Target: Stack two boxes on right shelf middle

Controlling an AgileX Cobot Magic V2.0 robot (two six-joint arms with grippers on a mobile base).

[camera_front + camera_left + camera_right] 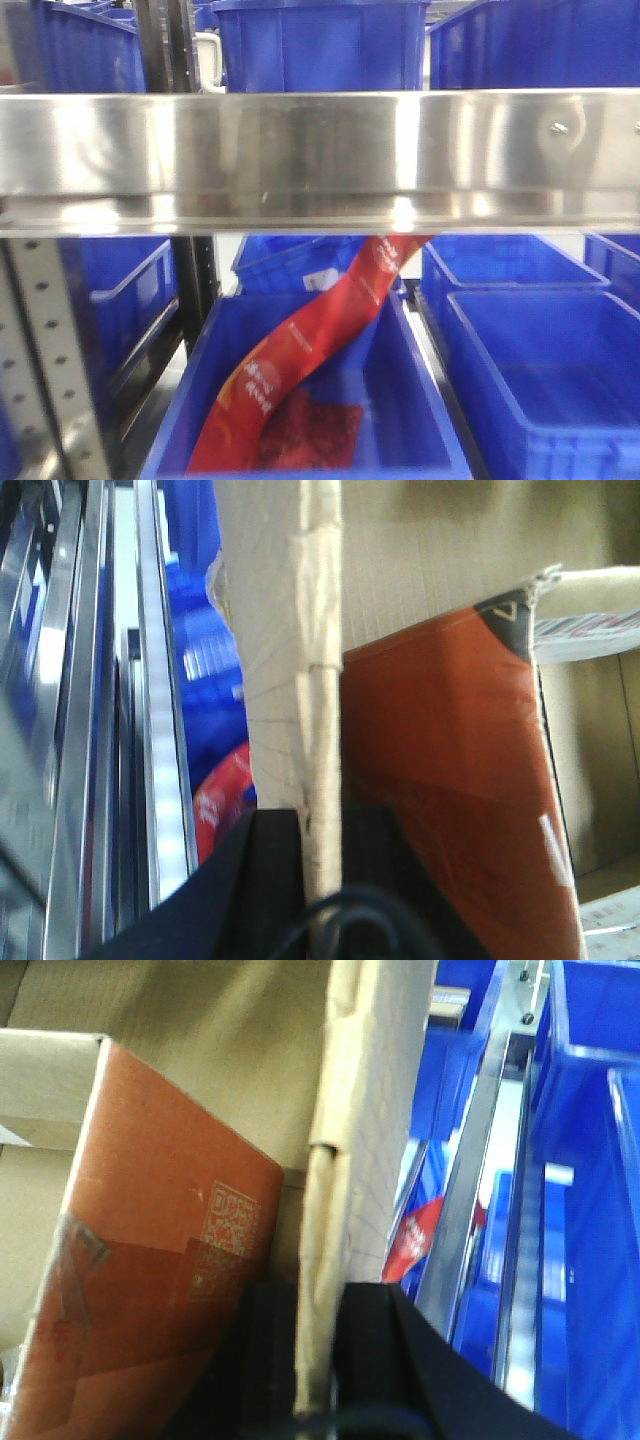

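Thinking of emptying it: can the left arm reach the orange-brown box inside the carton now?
Probably not: the left pincer is clamped on the carton wall, with the orange-brown box just beside.

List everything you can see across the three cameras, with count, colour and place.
cardboard carton: at least one, tan, close up in both wrist views
inner box: one per wrist view, orange-red, inside the carton; whether it is the same box, cannot tell
plastic bins: several, blue, above and below the rail
shelf rail: one, shiny steel, across the front view
printed strip: one, red, hanging into the centre lower bin
perforated upright: one, grey, lower left
left gripper: one, black, fingers either side of a carton wall
right gripper: one, black, fingers either side of a carton wall
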